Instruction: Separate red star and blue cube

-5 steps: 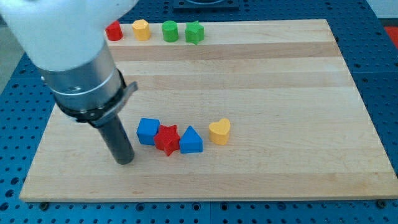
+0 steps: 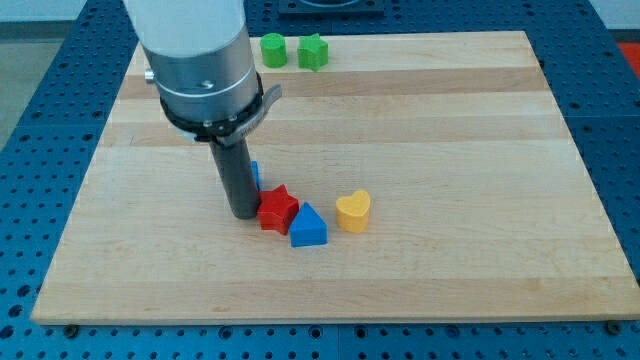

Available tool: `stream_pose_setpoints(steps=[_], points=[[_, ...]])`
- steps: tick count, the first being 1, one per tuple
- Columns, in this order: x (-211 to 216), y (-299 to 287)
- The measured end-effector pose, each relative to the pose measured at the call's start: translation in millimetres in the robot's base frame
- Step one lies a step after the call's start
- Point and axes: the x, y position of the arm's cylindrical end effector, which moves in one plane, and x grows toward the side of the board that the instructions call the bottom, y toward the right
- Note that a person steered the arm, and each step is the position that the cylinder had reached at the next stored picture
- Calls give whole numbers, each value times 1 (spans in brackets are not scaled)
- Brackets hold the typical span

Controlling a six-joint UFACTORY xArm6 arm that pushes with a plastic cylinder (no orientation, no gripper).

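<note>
The red star [image 2: 277, 210] lies near the middle of the wooden board [image 2: 450, 130]. The blue cube [image 2: 256, 175] is mostly hidden behind my rod; only a sliver shows at the rod's right edge, just above the star. My tip [image 2: 243, 213] rests on the board right at the star's left side, touching or nearly touching it. A blue triangular block [image 2: 308, 227] sits against the star's lower right.
A yellow heart block [image 2: 353, 211] lies right of the blue triangle. A green cylinder [image 2: 272, 49] and a green star [image 2: 313, 51] sit at the board's top edge. The arm's body hides the top-left corner of the board.
My tip has moved right and slightly up, from left of the blue cube to beside the red star. The cube has shifted up behind the rod. The star moved slightly.
</note>
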Motion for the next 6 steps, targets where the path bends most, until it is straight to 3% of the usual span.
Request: stream_pose_setpoints(steps=[3,6], points=[[-54,-4],[-44,-62]])
